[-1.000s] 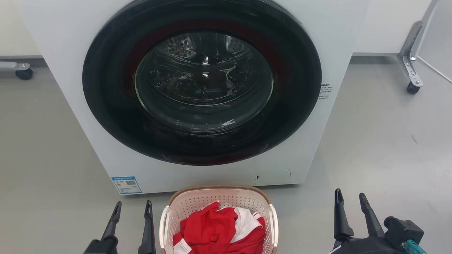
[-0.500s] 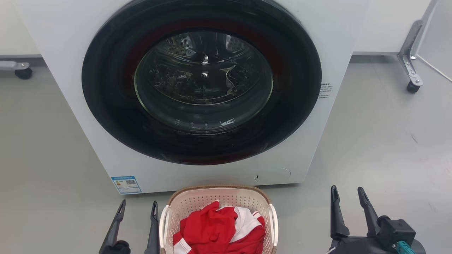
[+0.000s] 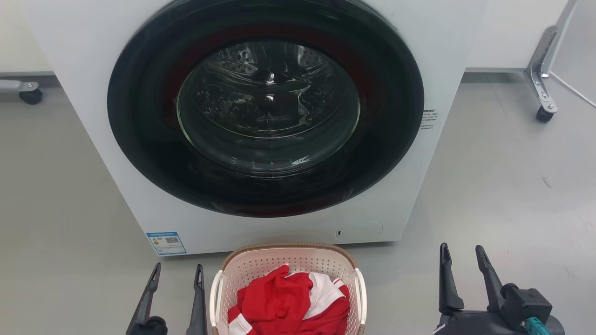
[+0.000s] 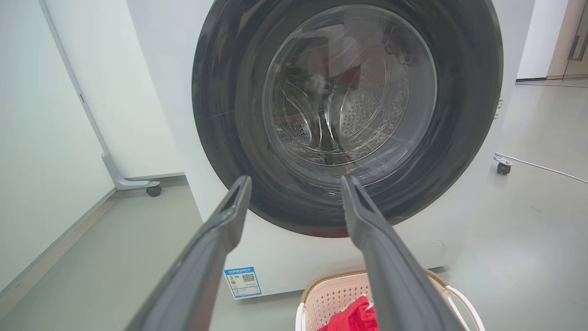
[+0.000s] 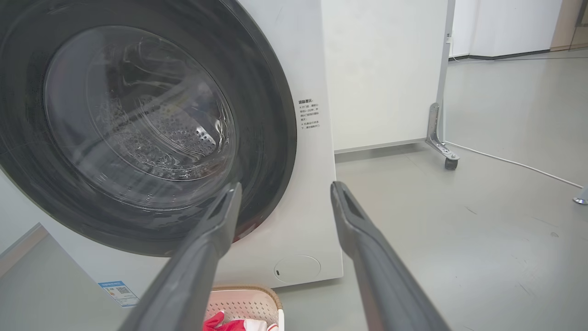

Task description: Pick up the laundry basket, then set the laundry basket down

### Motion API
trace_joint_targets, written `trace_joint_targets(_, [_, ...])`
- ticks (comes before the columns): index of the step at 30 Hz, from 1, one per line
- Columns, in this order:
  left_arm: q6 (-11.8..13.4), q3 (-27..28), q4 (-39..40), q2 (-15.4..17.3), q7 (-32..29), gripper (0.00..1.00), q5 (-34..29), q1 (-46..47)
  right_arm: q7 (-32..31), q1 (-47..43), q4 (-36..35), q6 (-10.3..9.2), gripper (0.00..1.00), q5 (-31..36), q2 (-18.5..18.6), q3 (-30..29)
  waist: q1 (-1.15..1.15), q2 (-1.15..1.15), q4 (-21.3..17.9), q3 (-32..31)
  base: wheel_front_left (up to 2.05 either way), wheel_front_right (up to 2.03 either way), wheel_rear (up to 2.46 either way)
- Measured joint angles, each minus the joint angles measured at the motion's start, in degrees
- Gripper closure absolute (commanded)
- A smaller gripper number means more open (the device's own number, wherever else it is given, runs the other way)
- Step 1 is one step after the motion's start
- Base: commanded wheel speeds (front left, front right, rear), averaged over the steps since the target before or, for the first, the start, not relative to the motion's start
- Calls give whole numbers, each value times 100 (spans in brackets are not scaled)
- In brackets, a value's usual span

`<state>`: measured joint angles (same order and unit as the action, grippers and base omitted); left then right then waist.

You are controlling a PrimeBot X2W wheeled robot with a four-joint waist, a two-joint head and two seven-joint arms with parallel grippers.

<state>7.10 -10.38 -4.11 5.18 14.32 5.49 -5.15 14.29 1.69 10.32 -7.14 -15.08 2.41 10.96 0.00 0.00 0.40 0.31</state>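
The laundry basket (image 3: 260, 266), cream-white and perforated with a brown woven rim and white side handles, stands on the floor right in front of the washer. Red and white clothes (image 3: 288, 300) fill it. My left gripper (image 3: 178, 272) hangs open just left of the basket's left handle, nothing between its fingers. My right gripper (image 3: 462, 253) stands open well to the right of the basket, apart from it. The left wrist view catches the basket (image 4: 330, 294) low beside my left gripper (image 4: 294, 184). The right wrist view catches the basket (image 5: 248, 301) at the bottom, beside my right gripper's left finger.
A white front-loading washer (image 3: 391, 204) with a shut dark round door (image 3: 267, 104) rises directly behind the basket. Castor legs of white panels stand at the far right (image 3: 542, 111) and far left (image 3: 30, 95). A white cable (image 5: 519, 164) runs across the grey floor on the right.
Both grippers have shifted slightly: the left one moved a little right toward the basket then eased back left, the right one rose a little and shifted left, then eased back right. The basket has stayed put.
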Motion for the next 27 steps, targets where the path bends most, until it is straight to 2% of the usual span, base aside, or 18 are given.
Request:
trace_joint_targets(18, [0,15,43,-13,0,0,-1,-1,1,-28,-53,0,0,-9,0,29,0,0,7,40,0,0,0])
trace_joint_targets(27, [-8,10,119,-31,0,0,0,4,1,-34,-140,10,0,-10,0,-38,0,0,15,277,0,0,0])
